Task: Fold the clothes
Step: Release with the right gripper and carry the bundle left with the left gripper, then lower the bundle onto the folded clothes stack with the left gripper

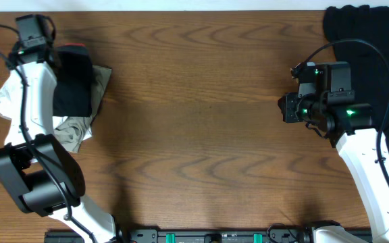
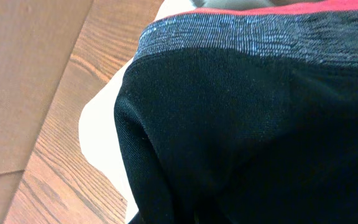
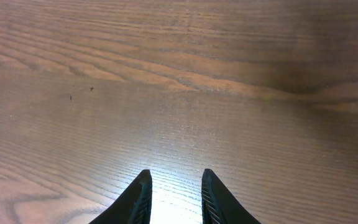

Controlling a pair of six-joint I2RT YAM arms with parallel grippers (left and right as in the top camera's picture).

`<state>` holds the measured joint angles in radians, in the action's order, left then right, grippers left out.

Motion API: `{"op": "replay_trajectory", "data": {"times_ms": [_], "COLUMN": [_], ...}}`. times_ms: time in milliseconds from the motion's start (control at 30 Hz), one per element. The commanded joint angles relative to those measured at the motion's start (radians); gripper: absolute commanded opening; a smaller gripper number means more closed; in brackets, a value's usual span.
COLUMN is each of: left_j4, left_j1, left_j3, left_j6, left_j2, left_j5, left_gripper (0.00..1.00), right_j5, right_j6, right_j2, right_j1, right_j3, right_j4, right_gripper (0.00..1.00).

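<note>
Overhead, your left gripper point(image 1: 56, 54) is closed and sits at the leggings point(image 1: 73, 81), far left. From the left wrist, the leggings fill the frame, so I cannot tell if it has hold of them. From the right wrist, your right gripper point(image 3: 174, 177) is slightly parted and empty over the bare table point(image 3: 179, 74).

The dark wooden table point(image 1: 201, 101) carries a heap at its left edge: black leggings point(image 1: 73, 84) atop a crumpled beige garment point(image 1: 80, 131) and white cloth point(image 1: 2, 104). Black garments point(image 1: 356, 23) lie spread at the far right corner.
</note>
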<state>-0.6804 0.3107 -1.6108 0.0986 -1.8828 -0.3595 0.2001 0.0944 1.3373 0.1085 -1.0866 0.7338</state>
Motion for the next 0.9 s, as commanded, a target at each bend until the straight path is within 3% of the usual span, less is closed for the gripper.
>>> {"op": "replay_trajectory", "data": {"times_ms": [0, 100, 167, 400, 567, 700, 767, 867], "left_j4": [-0.012, -0.034, -0.045, -0.064, -0.067, -0.016, 0.017, 0.067], "left_j1": [0.058, 0.100, 0.124, 0.193, 0.229, 0.245, 0.252, 0.272], "left_j3": [-0.029, -0.029, -0.027, -0.012, -0.012, -0.012, -0.012, -0.012], "left_j6": [-0.037, -0.074, -0.074, -0.166, -0.187, -0.171, -0.170, -0.160], "left_j2": [0.037, 0.027, 0.018, 0.012, 0.013, 0.016, 0.017, 0.017], "left_j5": [0.052, 0.085, 0.111, 0.126, 0.230, 0.441, 0.532, 0.698], "left_gripper": [0.07, 0.08, 0.23, 0.60, 0.61, 0.62, 0.73, 0.80], "right_j5": [-0.013, -0.013, -0.013, -0.013, -0.013, -0.017, -0.017, -0.018], "right_j6": [-0.013, -0.013, -0.013, -0.014, -0.014, -0.014, -0.014, -0.013], "right_j2": [-0.010, -0.010, -0.010, -0.010, -0.010, -0.010, -0.010, -0.010], "right_j1": [-0.008, -0.011, -0.011, -0.011, -0.011, -0.012, -0.012, -0.012], "right_j3": [-0.008, -0.008, -0.008, -0.008, -0.008, -0.008, -0.008, -0.008], "right_j4": [0.000, 0.002, 0.004, 0.004, 0.003, 0.003, 0.005, 0.011], "right_gripper": [0.25, 0.25, 0.25, 0.26, 0.26, 0.26, 0.26, 0.26]}}
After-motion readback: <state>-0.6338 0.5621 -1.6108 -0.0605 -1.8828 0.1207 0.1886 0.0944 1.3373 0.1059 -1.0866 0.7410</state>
